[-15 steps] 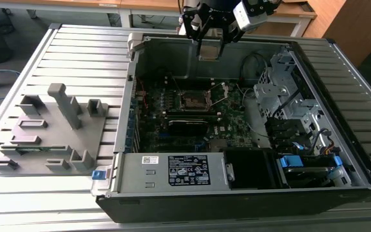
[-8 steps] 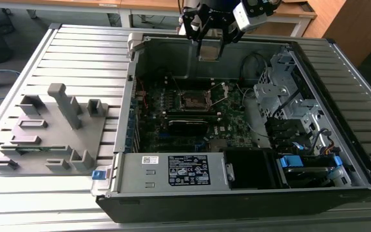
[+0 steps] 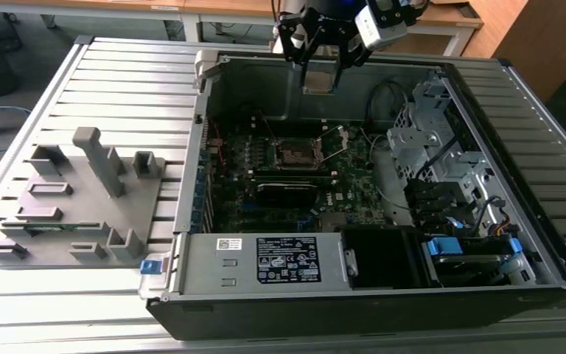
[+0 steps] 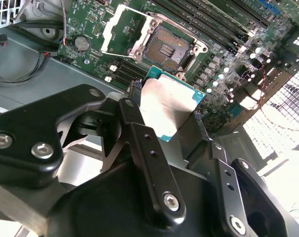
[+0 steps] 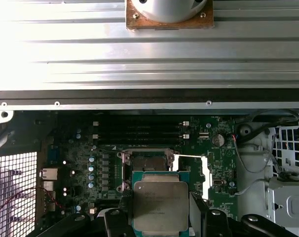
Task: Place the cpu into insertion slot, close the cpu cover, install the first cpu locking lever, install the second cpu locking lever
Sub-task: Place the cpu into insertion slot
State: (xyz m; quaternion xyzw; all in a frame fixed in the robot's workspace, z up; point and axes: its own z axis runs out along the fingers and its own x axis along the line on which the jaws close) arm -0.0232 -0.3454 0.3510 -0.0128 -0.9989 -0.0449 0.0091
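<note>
A ribbed silver-grey metal table of long parallel slats (image 3: pixel 116 81) carries everything. An open black and silver desktop computer case (image 3: pixel 362 318) lies on its side across the table's middle. A flat grey plastic fixture plate with upright blocks (image 3: pixel 86 210) rests just beside it, toward the exterior view's left.

Open computer case (image 3: pixel 362 316) on slatted table (image 3: pixel 126 81), grey fixture tray (image 3: pixel 86 212) beside it, labelled power supply (image 3: pixel 214 269) inside

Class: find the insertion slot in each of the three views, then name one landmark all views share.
Exterior view: insertion slot at the motherboard's middle.
Second wrist view: the slot lies beyond the held cpu.
First wrist view: the slot shows partly behind the cpu.
Shared landmark: the open cpu cover beside it.
</note>
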